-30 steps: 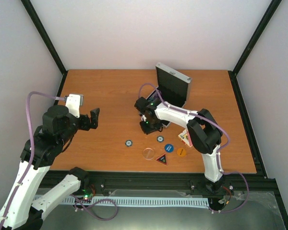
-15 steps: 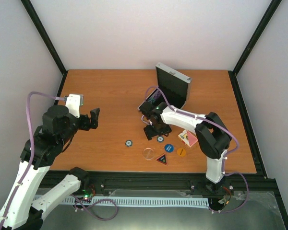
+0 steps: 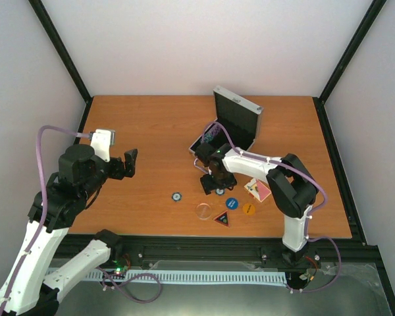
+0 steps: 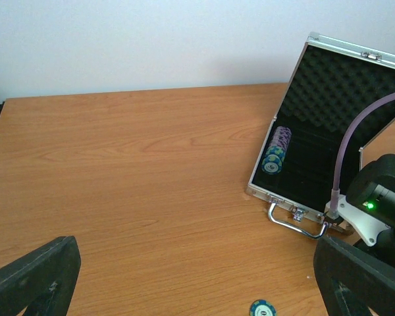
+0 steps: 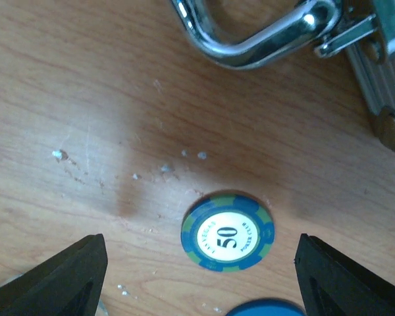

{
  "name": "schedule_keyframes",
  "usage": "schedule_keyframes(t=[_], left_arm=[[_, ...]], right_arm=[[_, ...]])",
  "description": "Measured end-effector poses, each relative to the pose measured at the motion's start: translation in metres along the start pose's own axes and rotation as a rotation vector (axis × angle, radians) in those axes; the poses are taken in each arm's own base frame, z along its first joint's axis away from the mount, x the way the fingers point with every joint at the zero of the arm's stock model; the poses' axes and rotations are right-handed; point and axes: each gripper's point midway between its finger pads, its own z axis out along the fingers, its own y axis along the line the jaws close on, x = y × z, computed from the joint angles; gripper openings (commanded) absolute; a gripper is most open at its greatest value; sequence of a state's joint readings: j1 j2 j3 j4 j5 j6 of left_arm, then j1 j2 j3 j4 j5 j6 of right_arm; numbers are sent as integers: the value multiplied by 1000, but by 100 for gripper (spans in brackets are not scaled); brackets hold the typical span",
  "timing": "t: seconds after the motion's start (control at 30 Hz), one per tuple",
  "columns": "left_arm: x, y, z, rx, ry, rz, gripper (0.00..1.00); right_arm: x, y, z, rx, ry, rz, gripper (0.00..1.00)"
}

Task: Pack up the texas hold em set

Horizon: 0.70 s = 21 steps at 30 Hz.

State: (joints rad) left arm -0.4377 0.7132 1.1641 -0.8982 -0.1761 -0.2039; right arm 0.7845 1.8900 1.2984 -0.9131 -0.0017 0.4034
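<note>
Now | right tool (image 5: 199, 280) spread over blue chip (image 5: 227, 232) | case handle (image 5: 250, 39) beside | left tool (image 4: 197, 280) spread

My right gripper (image 3: 212, 187) is down beside a poker chip (image 3: 219, 191), just near of the open case (image 3: 236, 122). Left gripper (image 3: 130, 163) well apart, left side.

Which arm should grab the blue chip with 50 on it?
Right. The right arm hangs just above the 50 chip, its open jaws one on each side of it, close to the case handle. The left arm is far off to the side, with no chip between its jaws.
</note>
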Motion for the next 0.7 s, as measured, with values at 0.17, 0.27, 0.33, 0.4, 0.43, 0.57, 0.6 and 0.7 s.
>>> schedule_keyframes(t=[0.17,0.27,0.33,0.4,0.43,0.57,0.6,0.7], left_arm=[[0,0,0,0,0,0,100],[0,0,0,0,0,0,100],[1,0,1,-1,2,0,100],[2,0,2,-1,7,1,100],[2,0,3,-2,9,1,100],[4,0,4,-3,15,2,100],[4,0,4,-3,15,2,100],[4,0,4,-3,15,2,100]], right_arm=[[-2,-9,9,-3,6,18,79],[3,-15,14,4,21,24,79],[6,-18,17,8,30,25,77],[5,-17,18,6,26,25,75],[5,-17,18,6,26,25,73],[4,-17,19,6,22,24,61],[4,-17,19,6,21,26,57],[4,-18,19,7,18,24,48]])
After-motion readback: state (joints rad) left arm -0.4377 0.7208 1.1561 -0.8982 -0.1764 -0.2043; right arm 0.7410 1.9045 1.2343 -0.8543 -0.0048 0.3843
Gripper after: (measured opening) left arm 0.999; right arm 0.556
